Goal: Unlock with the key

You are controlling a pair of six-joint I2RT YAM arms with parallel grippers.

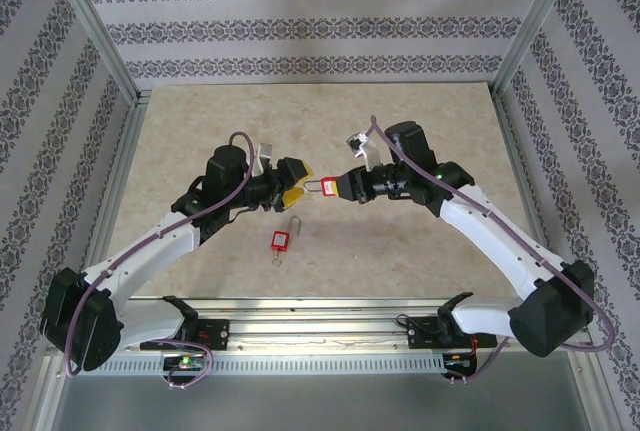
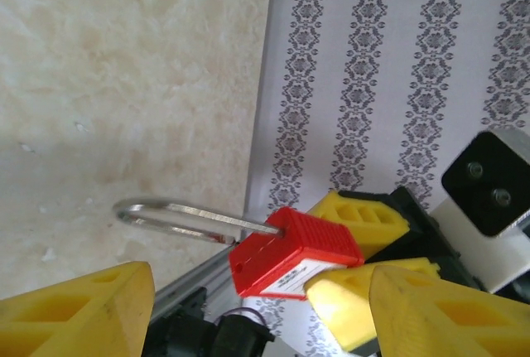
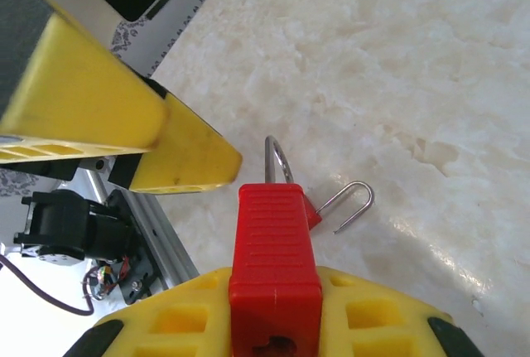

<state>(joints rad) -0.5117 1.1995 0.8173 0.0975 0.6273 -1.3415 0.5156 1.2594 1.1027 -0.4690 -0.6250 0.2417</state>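
Over the table (image 1: 200, 131) two arms meet. The right gripper (image 1: 343, 188) has its jaws clamped on one red padlock (image 1: 329, 187), held aloft. I'd keep it steady and free its keyhole end, which looks tucked between those jaws. The left gripper (image 1: 296, 180) has its jaws apart, carrying nothing. One more red piece (image 1: 280, 241) with a wire loop lies below; lock or tagged key, I can't tell.

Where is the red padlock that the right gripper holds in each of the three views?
Top external: centre, the red padlock in the right gripper, shackle pointing left.
Left wrist: lower centre, shackle reaching left over the table.
Right wrist: bottom centre, upright between the yellow fingers.
Shared landmark: the beige marbled table.
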